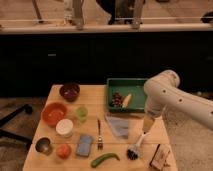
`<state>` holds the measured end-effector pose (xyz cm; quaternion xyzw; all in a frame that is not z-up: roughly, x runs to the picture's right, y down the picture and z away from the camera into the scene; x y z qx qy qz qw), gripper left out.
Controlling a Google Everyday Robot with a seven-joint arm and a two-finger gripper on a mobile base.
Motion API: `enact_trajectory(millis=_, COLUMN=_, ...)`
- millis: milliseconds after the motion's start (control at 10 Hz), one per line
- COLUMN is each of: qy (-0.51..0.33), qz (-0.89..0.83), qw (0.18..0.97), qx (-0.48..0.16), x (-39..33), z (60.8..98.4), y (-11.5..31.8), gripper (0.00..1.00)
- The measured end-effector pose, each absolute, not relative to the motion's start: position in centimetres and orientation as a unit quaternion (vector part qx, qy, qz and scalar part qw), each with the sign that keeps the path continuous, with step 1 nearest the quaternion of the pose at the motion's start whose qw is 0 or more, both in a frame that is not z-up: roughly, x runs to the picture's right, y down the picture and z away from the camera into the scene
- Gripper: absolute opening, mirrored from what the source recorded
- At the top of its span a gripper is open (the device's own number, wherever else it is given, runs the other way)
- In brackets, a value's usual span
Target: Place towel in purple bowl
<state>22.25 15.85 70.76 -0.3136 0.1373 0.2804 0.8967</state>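
Note:
The towel (119,126), a thin pale grey-blue cloth, lies flat on the wooden table (95,97), right of centre, just in front of the green tray. The purple bowl (69,91) stands at the table's back left with nothing in it. My white arm comes in from the right. The gripper (148,125) hangs pointing down just right of the towel's edge and well above the table. It is open and holds nothing.
A green tray (131,84) with food sits behind the towel. On the left are an orange bowl (54,113), a green cup (81,113), a white cup (64,127), a metal cup (43,145) and a blue sponge (84,144). A fork (99,135), green pepper (105,159) and brush (135,148) lie in front.

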Motion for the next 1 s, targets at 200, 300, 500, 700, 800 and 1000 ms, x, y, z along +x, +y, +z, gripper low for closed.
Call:
enact_trajectory(millis=200, qy=0.149, qz=0.336, qw=0.877, qx=-0.309, x=19.7, z=71.3, y=16.4, gripper=0.80)
enact_trajectory(millis=300, qy=0.155, qz=0.358, qw=0.868, qx=-0.308, x=19.2, z=71.4, y=16.6, gripper=0.80)
enact_trajectory(millis=500, qy=0.159, qz=0.418, qw=0.842, qx=-0.302, x=18.5, z=71.8, y=16.9, gripper=0.80)
enact_trajectory(millis=700, qy=0.151, qz=0.460, qw=0.824, qx=-0.294, x=17.8, z=72.0, y=17.2, gripper=0.80)
enact_trajectory(millis=800, qy=0.141, qz=0.471, qw=0.822, qx=-0.288, x=17.0, z=72.3, y=17.5, gripper=0.80)
enact_trajectory(millis=1000, qy=0.130, qz=0.474, qw=0.826, qx=-0.276, x=15.3, z=73.0, y=17.9, gripper=0.80)
